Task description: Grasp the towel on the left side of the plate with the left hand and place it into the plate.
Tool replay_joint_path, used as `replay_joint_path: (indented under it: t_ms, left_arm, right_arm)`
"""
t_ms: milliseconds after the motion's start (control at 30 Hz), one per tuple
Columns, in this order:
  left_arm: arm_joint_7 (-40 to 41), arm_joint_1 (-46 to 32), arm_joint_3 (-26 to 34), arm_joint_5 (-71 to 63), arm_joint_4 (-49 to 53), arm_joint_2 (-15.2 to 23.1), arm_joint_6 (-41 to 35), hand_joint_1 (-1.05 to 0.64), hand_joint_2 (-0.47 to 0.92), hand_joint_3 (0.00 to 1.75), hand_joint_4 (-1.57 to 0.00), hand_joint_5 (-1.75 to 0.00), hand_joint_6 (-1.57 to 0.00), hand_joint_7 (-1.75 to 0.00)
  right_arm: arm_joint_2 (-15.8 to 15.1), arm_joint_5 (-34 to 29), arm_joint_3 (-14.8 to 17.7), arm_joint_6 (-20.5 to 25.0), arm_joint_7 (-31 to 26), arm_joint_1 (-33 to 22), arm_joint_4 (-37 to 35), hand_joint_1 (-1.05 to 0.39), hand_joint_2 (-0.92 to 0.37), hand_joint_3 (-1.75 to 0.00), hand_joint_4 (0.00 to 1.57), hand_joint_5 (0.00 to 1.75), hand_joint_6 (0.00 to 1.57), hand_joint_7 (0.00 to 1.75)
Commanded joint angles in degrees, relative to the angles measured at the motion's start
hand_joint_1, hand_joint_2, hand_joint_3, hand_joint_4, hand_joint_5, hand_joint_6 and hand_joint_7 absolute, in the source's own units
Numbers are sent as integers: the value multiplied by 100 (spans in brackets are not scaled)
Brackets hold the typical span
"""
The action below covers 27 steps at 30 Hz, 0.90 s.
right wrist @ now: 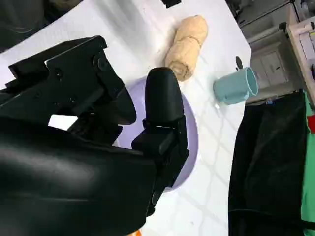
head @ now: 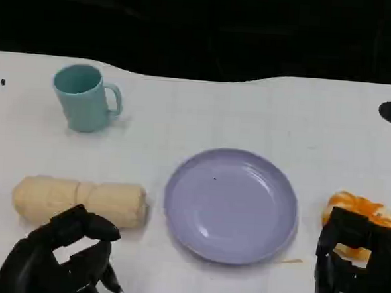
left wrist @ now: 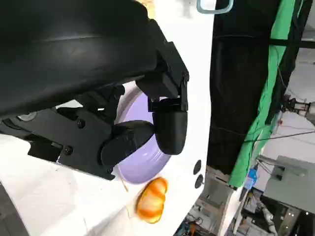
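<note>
1. Looking down from the head view, I see the rolled towel lying on the table left of the empty purple plate and just beside it. My left hand hovers at the towel's near edge, fingers nearly closed and holding nothing. A shallow grasp could unroll the towel or nudge it into the rim. The teal mug stands well apart, far left.
2. In the left wrist view, the fingers hang loose over the plate — a drooping towel end could land outside it.
3. In the right wrist view, the right hand holds nothing, fingers partly curled, beside an orange object — it should stay still.
</note>
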State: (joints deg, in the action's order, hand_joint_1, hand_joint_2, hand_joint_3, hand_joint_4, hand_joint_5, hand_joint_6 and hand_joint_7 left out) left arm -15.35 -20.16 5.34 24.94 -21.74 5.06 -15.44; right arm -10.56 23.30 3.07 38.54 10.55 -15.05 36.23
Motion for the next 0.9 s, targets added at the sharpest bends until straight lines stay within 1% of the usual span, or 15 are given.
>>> replay_joint_path:
  t_ms: [33, 567, 900]
  left_arm:
    - [4, 24, 50, 0, -42, 70, -17, -18, 71, 85, -77, -166, -75, -139]
    - [-5, 46, 51, -14, 0, 82, -12, -18, 71, 83, -77, -167, -75, -140]
    - [66, 22, 44, -141, -67, 71, 21, -17, 72, 85, -77, -167, -75, -139]
  right_arm:
    - [-54, -36, 22, -103, 28, -43, -32, 0, -60, -140, 92, 175, 68, 175]
    - [-62, -220, -43, -248, 73, -50, -114, 1, -60, -140, 89, 175, 66, 175]
    - [-130, -238, -78, -83, 101, -74, 3, 2, -60, -139, 88, 175, 66, 175]
